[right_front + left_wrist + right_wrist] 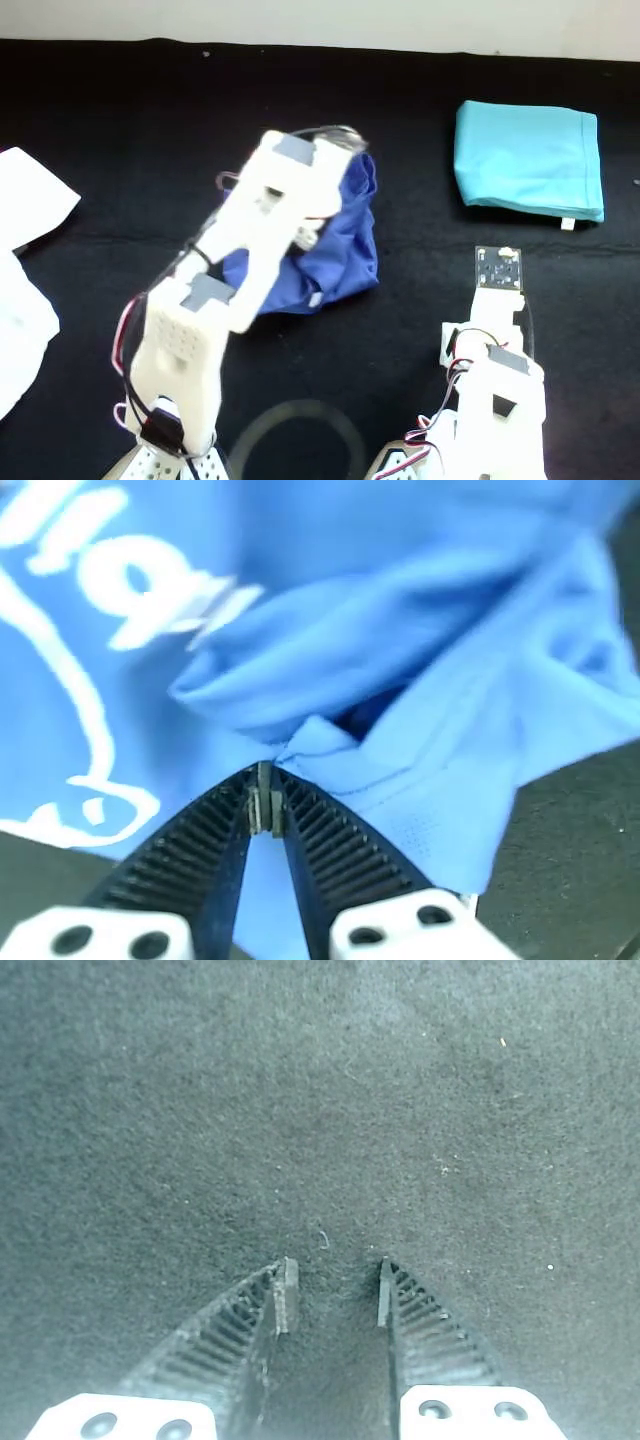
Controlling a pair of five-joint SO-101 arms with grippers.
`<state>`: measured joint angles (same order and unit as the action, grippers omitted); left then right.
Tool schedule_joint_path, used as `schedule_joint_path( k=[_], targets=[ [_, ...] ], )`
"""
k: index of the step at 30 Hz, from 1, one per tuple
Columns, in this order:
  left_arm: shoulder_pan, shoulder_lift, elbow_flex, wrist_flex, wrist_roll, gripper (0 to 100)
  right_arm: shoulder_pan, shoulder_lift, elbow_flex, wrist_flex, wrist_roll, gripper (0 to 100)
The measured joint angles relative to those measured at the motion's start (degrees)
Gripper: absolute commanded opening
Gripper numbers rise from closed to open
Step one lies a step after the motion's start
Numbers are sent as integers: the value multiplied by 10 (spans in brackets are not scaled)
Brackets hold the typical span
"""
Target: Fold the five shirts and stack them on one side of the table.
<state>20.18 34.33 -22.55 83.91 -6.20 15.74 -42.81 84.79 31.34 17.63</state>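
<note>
– Left claw [262, 805] right up at the lens, ribbed fingers [330, 845] pressed together, and a pinch of blue shirt [400, 660] caught at the tips!
– What's the cloth look like?
– Bright royal blue, white print across one side, all creases and overlapping folds. Nothing neat about it.
– And from above?
– Blue shirt [345, 250] sits bunched in a heap about mid-table, with a little white tag [316, 298] poking out at its near edge. Left arm [230, 270] stretches out over it and covers a good part of the heap.
– The other side?
– Right claw [332, 1295] is parted, a clear gap between the tips and nothing in it, pointing down at bare black table [300, 1110]. Right arm [495, 390] is tucked in at the near right, well apart from the blue heap.
– Anything folded?
– Turquoise shirt [528, 160], far right, folded into a flat, tidy rectangle, with a small label [567, 223] at its near edge. Over at the left edge lies white cloth [25, 210], loose and rumpled, partly cut off by the frame.
</note>
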Motion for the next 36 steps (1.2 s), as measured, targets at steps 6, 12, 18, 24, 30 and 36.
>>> schedule_joint_path(
  k=[6, 12, 18, 24, 30, 36],
  targets=[
    [82, 0, -4, -1, 0, 9, 0, 0, 0, 0, 0, 145],
    [111, 0, -97, 32, -2, 9, 0, 0, 0, 0, 0, 145],
    [110, 0, -238, 116, -2, 9, 0, 0, 0, 0, 0, 145],
    [74, 0, -223, 86, -2, 9, 0, 0, 0, 0, 0, 145],
    [21, 59, -205, 38, 0, 9, 0, 0, 0, 0, 0, 145],
    [62, 82, -205, 33, 0, 9, 0, 0, 0, 0, 0, 145]
  ],
)
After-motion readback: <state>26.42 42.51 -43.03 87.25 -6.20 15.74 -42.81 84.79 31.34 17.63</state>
